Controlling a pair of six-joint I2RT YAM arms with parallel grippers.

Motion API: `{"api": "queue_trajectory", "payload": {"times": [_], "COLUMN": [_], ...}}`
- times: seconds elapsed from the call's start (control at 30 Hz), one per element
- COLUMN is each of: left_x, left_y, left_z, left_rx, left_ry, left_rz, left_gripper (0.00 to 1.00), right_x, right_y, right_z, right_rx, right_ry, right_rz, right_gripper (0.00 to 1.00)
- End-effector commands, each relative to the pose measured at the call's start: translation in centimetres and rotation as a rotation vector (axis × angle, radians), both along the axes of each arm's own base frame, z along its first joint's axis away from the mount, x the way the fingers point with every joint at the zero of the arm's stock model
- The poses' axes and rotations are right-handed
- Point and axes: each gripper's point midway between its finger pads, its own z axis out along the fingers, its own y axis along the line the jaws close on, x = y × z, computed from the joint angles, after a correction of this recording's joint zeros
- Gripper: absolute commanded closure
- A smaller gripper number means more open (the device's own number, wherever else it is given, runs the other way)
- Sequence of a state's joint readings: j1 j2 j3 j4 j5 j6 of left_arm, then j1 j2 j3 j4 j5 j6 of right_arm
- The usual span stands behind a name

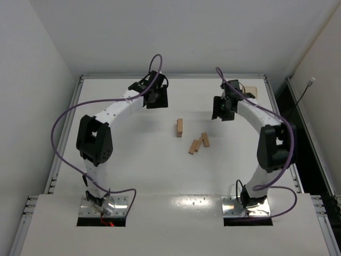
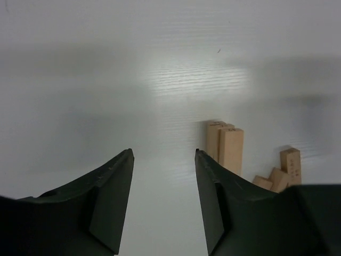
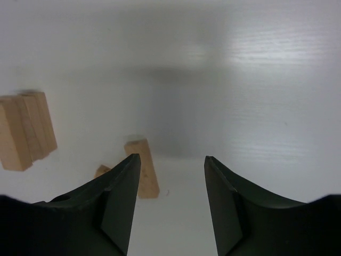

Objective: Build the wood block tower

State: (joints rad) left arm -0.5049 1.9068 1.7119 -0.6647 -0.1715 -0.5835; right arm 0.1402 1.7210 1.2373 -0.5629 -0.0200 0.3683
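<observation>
Jaws stood spread and empty on the left gripper (image 2: 163, 153) and right gripper (image 3: 172, 158), so closing in seemed the step, next calling for both hands to come from either side to the barely begun wood block tower (image 1: 179, 127).

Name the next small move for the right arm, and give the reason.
Probably shift the right hand left to the side of the tower, fingers closing. The hand is open and empty above the table. In the wrist view the tower lies well to the left, off centre. It is apart from the loose blocks, so its side looks free to reach.
</observation>
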Motion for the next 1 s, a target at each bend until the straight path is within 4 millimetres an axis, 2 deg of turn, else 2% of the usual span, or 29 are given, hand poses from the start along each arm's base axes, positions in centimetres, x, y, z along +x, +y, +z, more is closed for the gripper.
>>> {"api": "queue_trajectory", "payload": {"times": [0.0,0.03,0.1,0.13,0.17,0.23,0.3,0.33,0.37,0.43,0.53,0.63,0.73,0.8,0.83,0.93,0.97], "left_x": [0.2,0.1,0.0,-0.3,-0.5,-0.4,-1.0,-1.0,-1.4,-2.2,-3.1,-3.4,-3.2,-3.3,-3.1,-2.4,-2.6], "left_y": [-0.8,-0.5,-0.8,-0.9,-1.2,-1.1,-1.1,-1.2,-1.2,-1.2,-1.6,-2.3,-2.4,-2.4,-2.5,-2.9,-3.2], "left_z": [-1.7,-2.1,-3.5,-3.9,-4.2,-4.9,-5.6,-6.0,-6.4,-8.1,-9.0,-10.2,-10.4,-11.3,-10.9,-10.9,-11.4], "left_rx": [-0.067,-0.071,-0.078,-0.090,-0.105,-0.113,-0.122,-0.126,-0.130,-0.129,-0.134,-0.139,-0.143,-0.135,-0.140,-0.143,-0.138], "left_ry": [0.059,0.073,0.101,0.120,0.126,0.138,0.164,0.176,0.194,0.241,0.267,0.294,0.298,0.316,0.306,0.298,0.308], "left_rz": [-0.061,-0.059,-0.062,-0.057,-0.069,-0.069,-0.069,-0.057,-0.064,-0.060,-0.067,-0.086,-0.078,-0.076,-0.077,-0.078,-0.086], "left_gripper": [0.55,0.55,0.52,0.48,0.38,0.38,0.38,0.40,0.42,0.48,0.58,0.58,0.58,0.58,0.58,0.58,0.58], "right_x": [2.7,2.8,2.5,2.5,2.4,2.8,2.8,3.0,3.4,3.2,3.4,3.7,4.6,4.9,5.1,5.2,5.3], "right_y": [3.3,3.9,5.4,5.8,6.6,7.3,7.6,8.4,8.3,9.5,9.7,10.1,11.2,11.3,11.9,12.0,12.6], "right_z": [0.0,0.4,-1.3,-2.0,-2.5,-2.8,-4.1,-4.0,-4.1,-4.6,-4.7,-5.0,-4.5,-4.9,-4.5,-5.1,-4.7], "right_rx": [0.036,0.048,0.049,0.044,0.042,0.043,0.024,0.026,0.018,0.017,0.005,0.024,0.043,0.041,0.045,0.042,0.046], "right_ry": [-0.015,-0.021,0.019,0.034,0.039,0.042,0.073,0.066,0.064,0.077,0.072,0.066,0.043,0.048,0.037,0.046,0.036], "right_rz": [-0.040,-0.045,-0.031,-0.038,-0.020,-0.029,-0.035,-0.020,-0.035,-0.019,-0.027,-0.018,-0.001,-0.001,0.010,0.009,0.020], "right_gripper": [0.52,0.52,0.53,0.55,0.55,0.56,0.59,0.59,0.60,0.63,0.63,0.63,0.63,0.63,0.63,0.63,0.63]}}
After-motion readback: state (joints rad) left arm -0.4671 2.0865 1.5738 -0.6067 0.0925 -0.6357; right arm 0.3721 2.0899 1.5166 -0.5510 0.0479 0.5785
